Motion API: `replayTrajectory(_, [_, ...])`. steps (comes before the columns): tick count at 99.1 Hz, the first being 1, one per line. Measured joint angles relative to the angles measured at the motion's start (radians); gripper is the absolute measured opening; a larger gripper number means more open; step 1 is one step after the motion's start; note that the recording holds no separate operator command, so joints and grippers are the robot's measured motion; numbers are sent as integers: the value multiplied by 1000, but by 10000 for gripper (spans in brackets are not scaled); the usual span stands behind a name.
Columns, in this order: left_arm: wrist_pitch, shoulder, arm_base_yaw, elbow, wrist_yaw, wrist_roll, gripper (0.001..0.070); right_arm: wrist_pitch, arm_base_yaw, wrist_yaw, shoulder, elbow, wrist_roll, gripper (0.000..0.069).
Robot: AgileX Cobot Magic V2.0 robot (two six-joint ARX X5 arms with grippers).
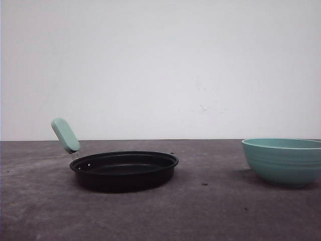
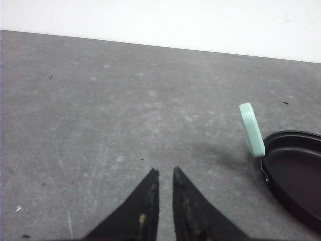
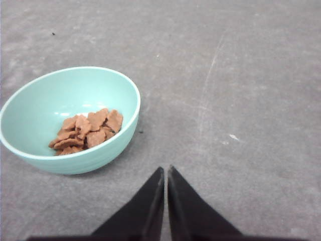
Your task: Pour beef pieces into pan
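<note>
Beef [image 3: 86, 131] heaped in the bowl [image 3: 30, 103] on my right; nothing poured yet. Pan [image 1: 124, 169] sits left, empty, well apart from the bowl, handle [image 1: 65, 135] tilted up. My right pincer [image 3: 166, 173] hovers near the bowl, tips nearly together, holding nothing. Left pincer [image 2: 165, 175] likewise, beside the handle, probably to steady it.

Bare grey desk [image 1: 215, 211] lies open between the shallow black frying pan [image 1: 124, 170] and the teal ribbed bowl [image 1: 284, 161]; the pan's upturned mint-green handle [image 1: 65, 135] juts up at its left.
</note>
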Motion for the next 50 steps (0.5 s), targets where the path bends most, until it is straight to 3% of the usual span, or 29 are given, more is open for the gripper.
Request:
replayTrajectory(27, [0,0,0,0,0,0,25,9,0,0,0,0,2,10])
replayTrajectory(50, [0,0,0,0,2,-11,25,122,0,-10,0,-1,61,10])
